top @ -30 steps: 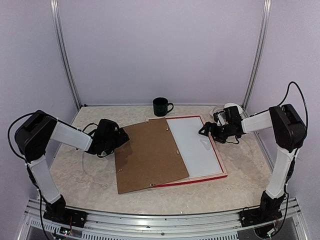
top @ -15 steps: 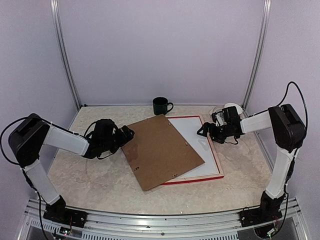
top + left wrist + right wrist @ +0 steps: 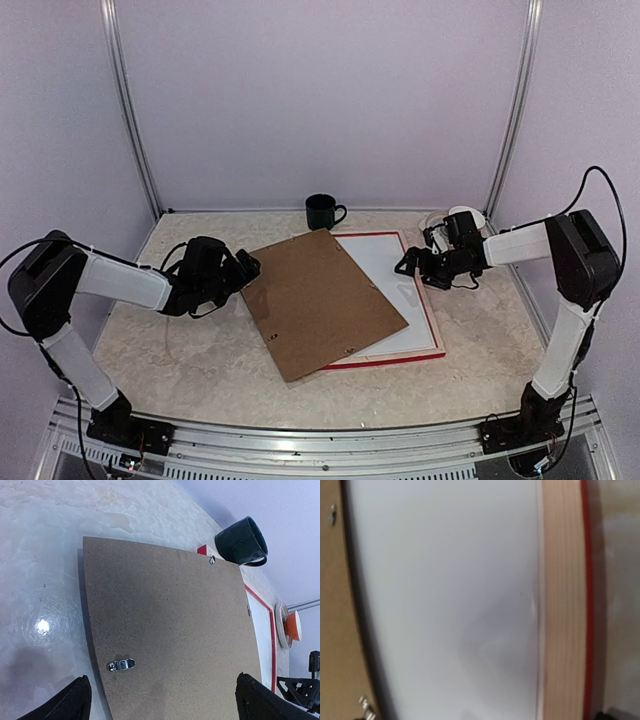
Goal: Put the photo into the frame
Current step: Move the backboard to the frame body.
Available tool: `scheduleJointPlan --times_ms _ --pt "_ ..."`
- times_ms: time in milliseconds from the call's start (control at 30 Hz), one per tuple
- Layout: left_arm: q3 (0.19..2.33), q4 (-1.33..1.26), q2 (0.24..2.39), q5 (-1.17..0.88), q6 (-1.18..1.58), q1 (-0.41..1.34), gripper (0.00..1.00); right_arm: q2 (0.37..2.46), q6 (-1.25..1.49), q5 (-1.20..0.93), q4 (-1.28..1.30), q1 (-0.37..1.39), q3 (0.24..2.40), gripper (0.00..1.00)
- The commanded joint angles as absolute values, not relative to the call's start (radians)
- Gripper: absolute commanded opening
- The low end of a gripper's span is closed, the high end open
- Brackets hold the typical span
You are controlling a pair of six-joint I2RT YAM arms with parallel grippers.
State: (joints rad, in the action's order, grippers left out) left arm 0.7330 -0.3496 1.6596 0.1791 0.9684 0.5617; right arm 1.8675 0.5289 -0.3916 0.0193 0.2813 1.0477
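The frame (image 3: 433,318) lies face down right of centre, pale wood back up, red on its outer edge. Inside it lies a plain white sheet (image 3: 385,268), which looks like the photo's back; no print shows. A brown backing board (image 3: 320,300) lies askew over the frame's left part. My left gripper (image 3: 248,268) is open at the board's left corner, its fingers (image 3: 75,705) spread wide above the board (image 3: 165,620). My right gripper (image 3: 405,264) hovers open over the frame's right side, with nothing in it. Its wrist view is blurred, showing white sheet (image 3: 445,600) and wood rim (image 3: 562,600).
A dark mug (image 3: 322,212) stands behind the board's far corner, close to the frame (image 3: 272,630). A white dish (image 3: 463,214) holding something orange (image 3: 292,625) sits at the back right. Walls and metal posts close in the marbled table on three sides.
The backing board has swung counterclockwise and slid right, covering more of the frame. My left gripper followed it right, then eased back. The right gripper has hardly moved.
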Motion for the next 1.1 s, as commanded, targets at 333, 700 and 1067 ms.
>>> scheduleJointPlan --times_ms 333,700,1067 --pt "0.671 -0.279 1.551 0.238 1.025 0.560 0.99 1.689 0.435 -0.461 0.151 0.340 1.064 0.97" --pt "0.648 -0.360 1.634 0.201 1.040 0.557 0.95 1.769 0.426 -0.570 0.140 0.397 1.010 0.90" --pt "0.655 -0.389 1.678 0.200 1.042 0.555 0.88 1.848 0.404 -0.621 0.126 0.397 1.012 0.82"
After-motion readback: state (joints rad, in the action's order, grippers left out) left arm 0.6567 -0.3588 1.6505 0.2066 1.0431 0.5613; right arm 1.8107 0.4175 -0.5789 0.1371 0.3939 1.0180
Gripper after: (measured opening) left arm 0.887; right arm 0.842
